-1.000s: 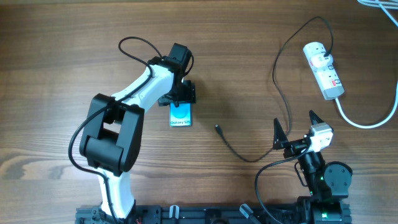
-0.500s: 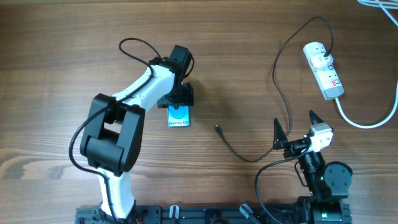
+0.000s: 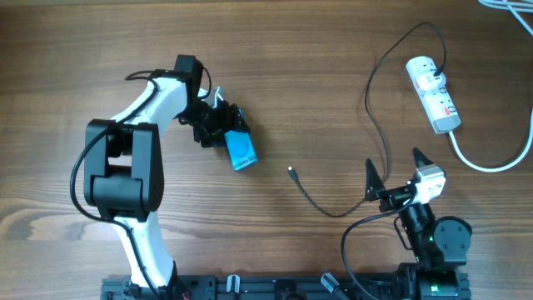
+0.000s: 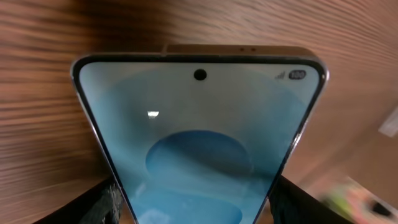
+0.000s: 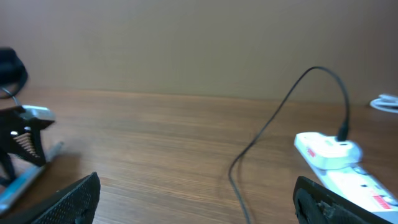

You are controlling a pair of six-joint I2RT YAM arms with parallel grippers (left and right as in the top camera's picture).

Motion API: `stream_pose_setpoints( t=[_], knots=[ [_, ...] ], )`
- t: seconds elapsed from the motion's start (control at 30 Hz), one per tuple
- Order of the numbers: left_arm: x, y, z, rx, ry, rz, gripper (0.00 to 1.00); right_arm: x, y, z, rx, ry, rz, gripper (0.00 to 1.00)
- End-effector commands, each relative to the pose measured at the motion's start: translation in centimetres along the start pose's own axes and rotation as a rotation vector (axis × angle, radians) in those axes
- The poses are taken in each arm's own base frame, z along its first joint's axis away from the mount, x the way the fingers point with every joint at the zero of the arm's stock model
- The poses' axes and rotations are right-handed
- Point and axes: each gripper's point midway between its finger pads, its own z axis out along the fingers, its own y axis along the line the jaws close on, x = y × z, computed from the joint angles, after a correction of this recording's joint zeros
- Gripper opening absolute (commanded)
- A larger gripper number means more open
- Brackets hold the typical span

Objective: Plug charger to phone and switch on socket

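Observation:
My left gripper (image 3: 223, 125) is shut on the phone (image 3: 241, 151), whose teal-blue screen tilts down and to the right from the jaws; it fills the left wrist view (image 4: 199, 143). The charger's thin black cable (image 3: 372, 125) loops across the right of the table, its connector tip (image 3: 291, 172) lying loose right of the phone and its white plug head in the socket (image 3: 433, 93), a white power strip at the far right. My right gripper (image 3: 395, 173) is open and empty near the front, right of the tip. The right wrist view shows the cable (image 5: 273, 124) and socket (image 5: 339, 163).
The socket's thick white cord (image 3: 491, 162) curves along the table's right side. Another white cable (image 3: 508, 10) crosses the top right corner. The table (image 3: 83, 50) is brown wood.
My left arm has swung left and turned, turning the phone; the phone now lies tilted instead of straight. The right arm, cable and socket have not moved.

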Motion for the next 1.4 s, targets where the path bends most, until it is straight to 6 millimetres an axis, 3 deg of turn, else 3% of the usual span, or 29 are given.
stream_pose_setpoints(
  t=[0.0,0.03,0.13,0.33,0.4,0.5,0.63,0.73,0.83,0.93,1.1,1.23,1.3,1.37],
  knots=[
    [0.9,-2.3,-0.3,0.213,0.069,0.007,0.70,-0.6,2.1,-0.1,-0.123,-0.010,0.206,1.00],
    [1.0,-2.3,-0.3,0.213,0.068,0.019,0.70,-1.2,3.3,-0.3,-0.193,-0.023,0.192,1.00],
    [1.1,-2.5,-0.1,0.208,0.073,0.036,0.70,-3.1,3.9,-0.4,-0.224,-0.003,0.226,1.00],
    [1.2,-2.6,0.1,0.203,0.073,0.044,0.70,-10.2,5.5,0.8,-0.299,0.227,0.218,1.00],
    [1.2,-2.6,0.1,0.203,0.073,0.044,0.70,-11.1,5.8,1.9,-0.327,0.391,0.261,1.00],
    [1.2,-2.6,0.1,0.203,0.073,0.044,0.70,-10.6,5.2,4.0,-0.301,0.623,0.372,1.00],
    [1.2,-2.6,0.1,0.203,0.073,0.045,0.72,-8.7,5.4,8.3,-0.378,0.781,0.497,1.00],
    [1.2,-2.6,0.1,0.203,0.073,0.045,0.73,-5.7,7.1,10.9,-0.533,0.858,0.606,0.80],
    [1.2,-2.7,0.1,0.204,0.072,0.046,0.71,-1.6,8.5,11.8,-0.601,0.958,0.577,0.73],
    [1.0,-2.4,0.2,0.186,0.065,0.047,0.69,2.5,11.2,12.2,-0.669,1.062,0.529,0.74],
    [0.7,-1.1,0.4,0.109,0.045,0.039,0.76,8.9,12.8,13.3,-0.559,1.207,0.443,0.84],
    [-0.3,0.9,0.1,-0.028,-0.003,-0.088,0.89,11.3,11.6,13.9,-0.421,1.250,0.382,0.86],
    [-1.2,1.3,-0.8,-0.100,-0.042,-0.138,0.90,11.8,10.5,14.2,-0.349,1.253,0.352,0.90],
    [-2.1,0.8,-1.6,-0.166,-0.088,-0.155,0.90,12.6,8.6,14.5,-0.226,1.260,0.304,0.99]
  ],
)
